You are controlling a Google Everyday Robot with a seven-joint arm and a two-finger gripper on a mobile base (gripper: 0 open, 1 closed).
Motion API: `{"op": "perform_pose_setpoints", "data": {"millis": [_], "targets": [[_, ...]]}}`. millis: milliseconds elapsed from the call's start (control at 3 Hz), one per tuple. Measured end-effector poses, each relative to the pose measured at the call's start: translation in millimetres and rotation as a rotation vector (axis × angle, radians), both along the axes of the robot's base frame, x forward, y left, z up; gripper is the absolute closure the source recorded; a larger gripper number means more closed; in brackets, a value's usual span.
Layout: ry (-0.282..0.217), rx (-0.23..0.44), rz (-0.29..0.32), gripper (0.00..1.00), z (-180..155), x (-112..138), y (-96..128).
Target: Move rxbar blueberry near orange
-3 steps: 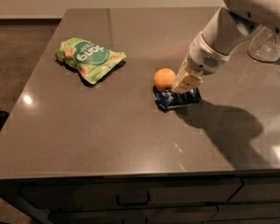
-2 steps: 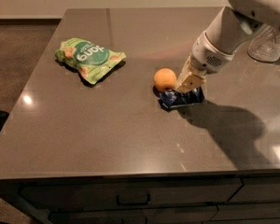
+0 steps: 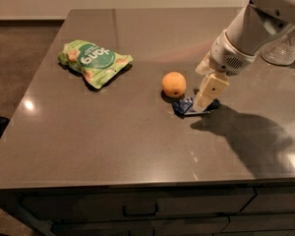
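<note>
A: Pincer position?

B: The pincer (image 3: 204, 100) is seen low over the table (image 3: 113, 141), right of centre. It is carried by the white arm (image 3: 250, 28), which is reached in from the upper right corner. Its tip is placed on or just above the right part of the rxbar blueberry (image 3: 183, 107). Contact cannot be confirmed.

A: Spread or pressed together?

B: Spread. The bar's right part is covered by it, and nothing is pinched.

A: Bar location?

B: The bar is laid flat on the table, just beside the orange (image 3: 173, 84), to its lower right in the view. Whether the two are touching or narrowly apart cannot be distinguished. A dark blue wrapper is seen, crumpled at the left end.

A: Orange?

B: It is seated on the table near the middle, with the dark dimple turned toward the camera. It is not touched by the pincer.

A: Anything else on the table?

B: A green chip bag (image 3: 94, 60) is laid at the upper left, well apart from the orange and the bar. A clear container (image 3: 285, 48) is stood at the far right edge, behind the arm and partly hidden by it. The arm's shadow (image 3: 250, 136) is thrown across the table to the right of the bar. Below the table's front edge, a drawer handle (image 3: 140, 210) is seen.
</note>
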State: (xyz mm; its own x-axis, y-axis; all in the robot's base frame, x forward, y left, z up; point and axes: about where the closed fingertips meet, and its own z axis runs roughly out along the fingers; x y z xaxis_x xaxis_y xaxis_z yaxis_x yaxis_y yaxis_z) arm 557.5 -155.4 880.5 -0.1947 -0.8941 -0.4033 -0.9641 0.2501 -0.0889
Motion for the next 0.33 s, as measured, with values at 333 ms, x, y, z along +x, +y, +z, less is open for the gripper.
{"op": "perform_pose_setpoints", "data": {"millis": [333], "targets": [[0.001,0.0,0.001,0.0,-0.3,0.1,0.5]]}}
